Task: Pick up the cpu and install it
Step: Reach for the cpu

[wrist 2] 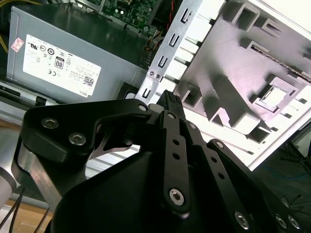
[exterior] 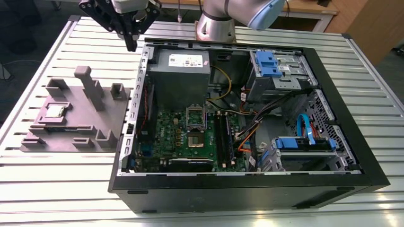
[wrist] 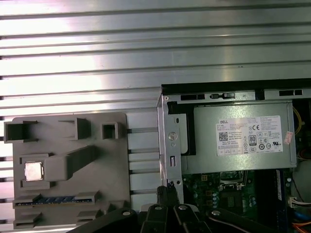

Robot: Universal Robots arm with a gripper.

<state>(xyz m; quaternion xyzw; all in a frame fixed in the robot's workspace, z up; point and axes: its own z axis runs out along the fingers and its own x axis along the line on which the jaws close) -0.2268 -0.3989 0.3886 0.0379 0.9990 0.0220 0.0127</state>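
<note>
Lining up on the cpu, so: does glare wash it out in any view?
Exterior view: the cpu reads clearly on the grey fixture, mild sheen. First wrist view: pale, but its edges are distinct. Second wrist view: blown out by glare, outline faint.

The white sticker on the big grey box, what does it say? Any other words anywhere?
White label on the grey power supply box: DELL and an 80 mark; the rest is too small to read.
Pink sticker at its edge: too small to read.
No other words that I can make out.
</note>
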